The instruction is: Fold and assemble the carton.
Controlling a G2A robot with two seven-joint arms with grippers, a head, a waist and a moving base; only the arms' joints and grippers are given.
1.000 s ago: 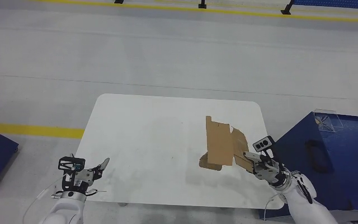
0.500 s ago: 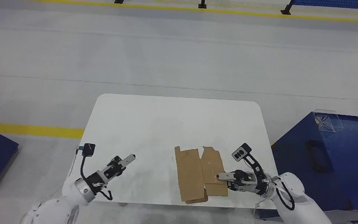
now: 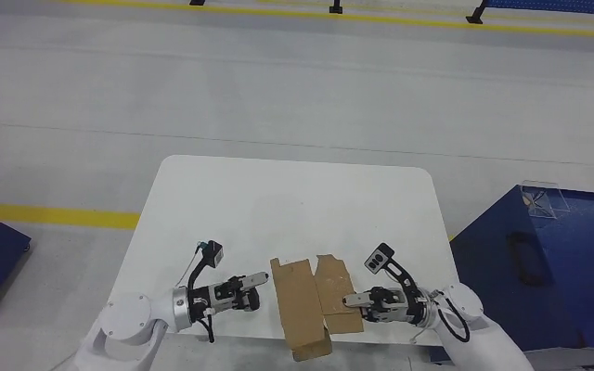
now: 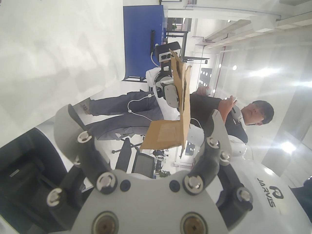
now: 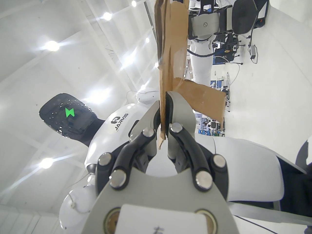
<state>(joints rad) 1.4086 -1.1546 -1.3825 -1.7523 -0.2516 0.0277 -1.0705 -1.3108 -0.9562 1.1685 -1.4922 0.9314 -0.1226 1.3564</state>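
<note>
A flattened brown carton (image 3: 307,299) hangs above the table's front edge, held at its right side by my right gripper (image 3: 350,300). In the right wrist view the carton (image 5: 170,37) stands edge-on, and the right gripper (image 5: 163,115) is shut on its lower edge, with one flap sticking out sideways. My left gripper (image 3: 254,289) sits just left of the carton, a small gap away from it. The left wrist view has this left gripper (image 4: 143,125) open, fingers (image 4: 70,122) spread wide, with the carton (image 4: 180,91) ahead and nothing between them.
The white table (image 3: 278,204) has rounded corners and a bare top behind the carton. A blue cabinet (image 3: 529,250) stands close off the table's right side. Grey floor with yellow lines surrounds the table.
My right gripper has carried the carton from the table's right side leftward to the front middle. The left arm has come in from the left edge towards the carton.
</note>
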